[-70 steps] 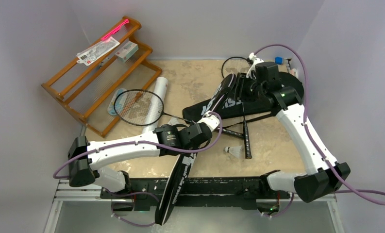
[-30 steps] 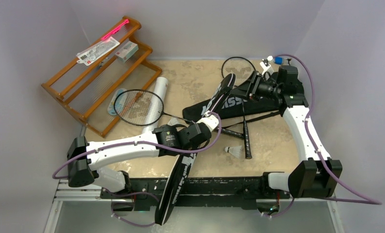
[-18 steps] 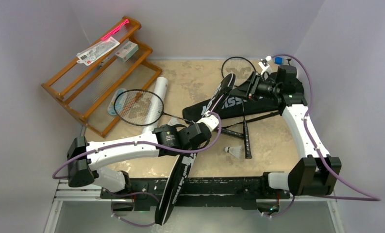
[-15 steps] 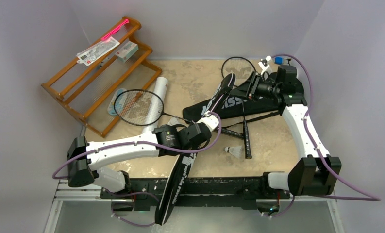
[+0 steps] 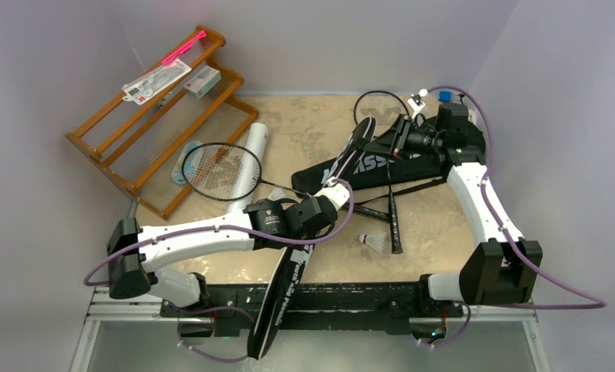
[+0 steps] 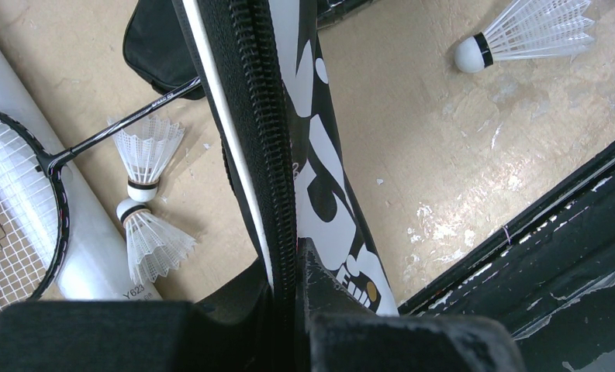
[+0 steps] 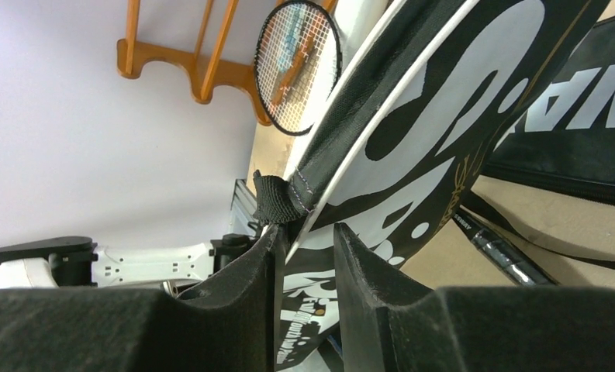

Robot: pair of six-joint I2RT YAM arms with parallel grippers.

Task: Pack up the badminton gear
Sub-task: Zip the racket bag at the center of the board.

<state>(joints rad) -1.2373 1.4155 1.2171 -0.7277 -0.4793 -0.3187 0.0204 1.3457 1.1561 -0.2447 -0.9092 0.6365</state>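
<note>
The right gripper point(image 7: 308, 232) has turned from pointing down to facing 9 o'clock, and the side edge of the lifted bag point(image 5: 287, 288) is now between its fingers. The right arm point(image 5: 475, 201) has moved its elbow a little toward 10 o'clock.

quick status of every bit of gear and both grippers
held bag, raised on edge
left gripper, shut on held bag's zip
right gripper, open, straddling held bag's edge
flat bag, lying on table
left racket, loose on table
far racket, unpacked, head beyond flat bag
tube, lying down
shuttlecocks, loose on table
</note>
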